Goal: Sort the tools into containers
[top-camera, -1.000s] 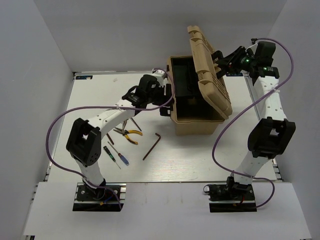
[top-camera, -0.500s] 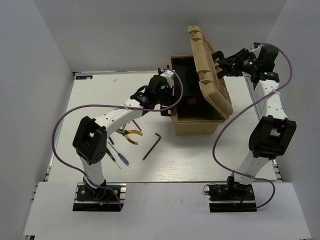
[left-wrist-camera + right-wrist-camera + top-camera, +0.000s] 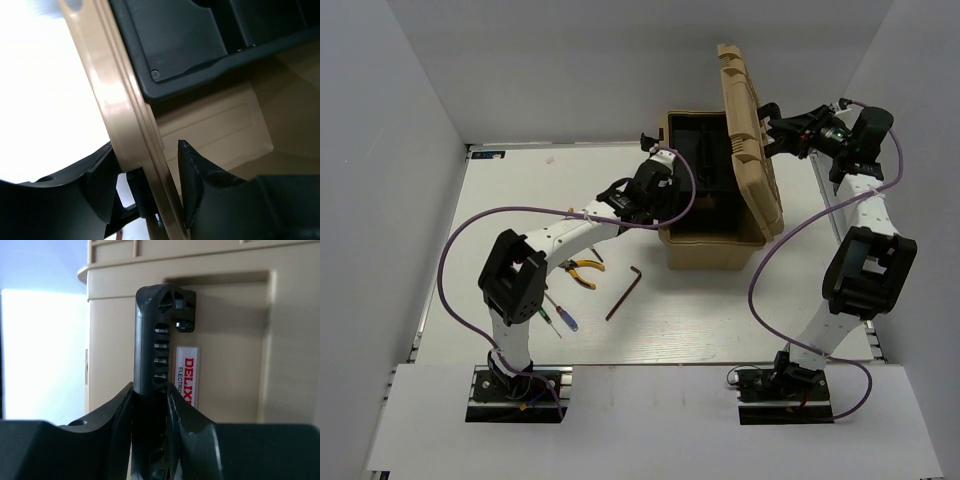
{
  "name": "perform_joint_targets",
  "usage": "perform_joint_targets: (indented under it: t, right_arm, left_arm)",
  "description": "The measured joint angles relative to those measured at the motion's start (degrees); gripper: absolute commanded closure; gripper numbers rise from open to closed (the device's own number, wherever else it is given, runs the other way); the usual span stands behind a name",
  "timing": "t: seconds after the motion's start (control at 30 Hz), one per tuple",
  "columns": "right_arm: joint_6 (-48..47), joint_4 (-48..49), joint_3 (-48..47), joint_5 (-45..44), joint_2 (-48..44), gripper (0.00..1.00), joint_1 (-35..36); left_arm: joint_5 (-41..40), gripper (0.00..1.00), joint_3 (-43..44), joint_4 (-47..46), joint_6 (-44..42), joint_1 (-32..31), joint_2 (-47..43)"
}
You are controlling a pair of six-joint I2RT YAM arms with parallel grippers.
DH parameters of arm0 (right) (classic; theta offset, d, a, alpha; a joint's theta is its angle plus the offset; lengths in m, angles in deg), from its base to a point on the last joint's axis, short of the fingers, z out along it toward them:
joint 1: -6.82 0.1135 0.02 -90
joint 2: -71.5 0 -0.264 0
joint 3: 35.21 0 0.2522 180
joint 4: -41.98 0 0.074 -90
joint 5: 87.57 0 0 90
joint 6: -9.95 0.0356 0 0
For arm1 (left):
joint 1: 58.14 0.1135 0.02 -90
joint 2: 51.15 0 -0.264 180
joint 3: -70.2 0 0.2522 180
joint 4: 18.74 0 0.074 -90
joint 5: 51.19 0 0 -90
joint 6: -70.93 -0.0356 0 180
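On the white table (image 3: 510,200), the thin screwdrivers (image 3: 560,316) lie farthest left near the left arm's elbow link. The yellow-handled pliers (image 3: 585,270) are just beyond them toward 1 o'clock. The dark L-shaped hex key (image 3: 624,291) lies to the right of the pliers, apart from them. All three are loose on the table, outside the tan toolbox (image 3: 715,250), at about 7 to 8 o'clock from the left gripper (image 3: 658,208) and well apart from it. In the left wrist view, the left gripper (image 3: 150,192) straddles the toolbox's left wall (image 3: 127,115), one finger outside and one inside, closing on the rim between them. The black tray (image 3: 180,40) sits inside the box toward 12 o'clock. Open tabletop spreads from the box toward 9 o'clock as far as the white enclosure wall, and a band of it runs along the near edge at 6 o'clock. The lid (image 3: 745,120) stands nearly upright on the box's right side, leaving the interior open from above. At 3 o'clock of the lid, the right gripper (image 3: 772,128) is clamped on the black lid handle (image 3: 160,340), its fingers (image 3: 187,430) pressing both sides beside a label with red lettering (image 3: 187,382). Only a narrow strip of table lies between the box and the right wall.
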Motion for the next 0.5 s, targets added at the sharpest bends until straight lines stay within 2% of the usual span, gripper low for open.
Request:
perform_joint_targets:
  t: [0.3,0.5]
  right_arm:
    - [12.44,15.26,0.85,9.92,4.68,1.00,-6.14]
    - [11.56,14.19,-2.49,17.03,7.23,1.00,-9.09]
  left_arm:
    - [-2.08,0.47,-2.01,-2.91,1.64,-0.04,-0.70]
    - [-2.49,0.47,-5.81,-6.73,2.29,0.09,-2.54]
